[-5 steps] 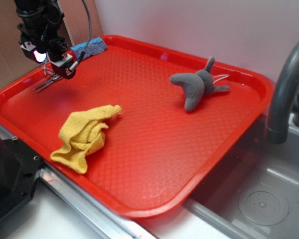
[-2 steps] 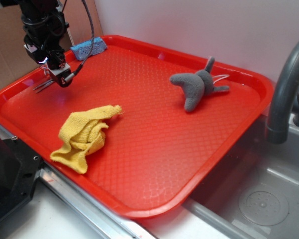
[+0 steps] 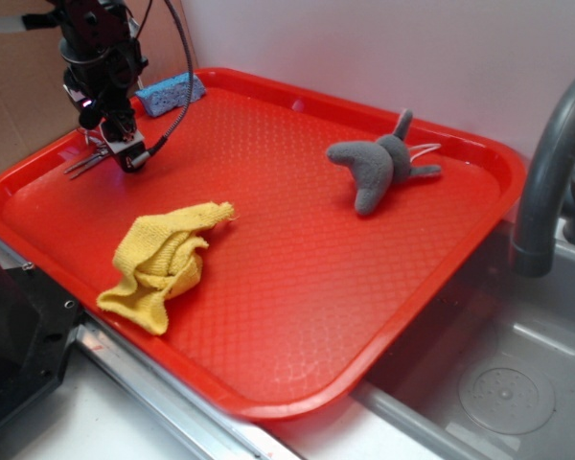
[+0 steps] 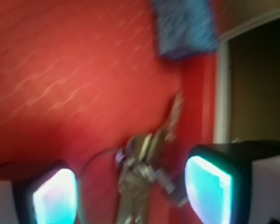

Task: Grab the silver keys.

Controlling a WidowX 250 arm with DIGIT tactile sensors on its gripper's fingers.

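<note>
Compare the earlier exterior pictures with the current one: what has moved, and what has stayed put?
The gripper has swung its arm more upright and come down over the keys near the tray's left edge. In the wrist view its fingers straddle the keys, not yet shut on them. The keys, yellow cloth, grey toy and blue sponge have not moved.

The black WidowX robot arm reaches steeply downward at far left, its black two-fingered gripper (image 3: 118,153) spread wide, glowing cyan-lit fingertip pads (image 4: 206,187) framing the wrist view.
</note>
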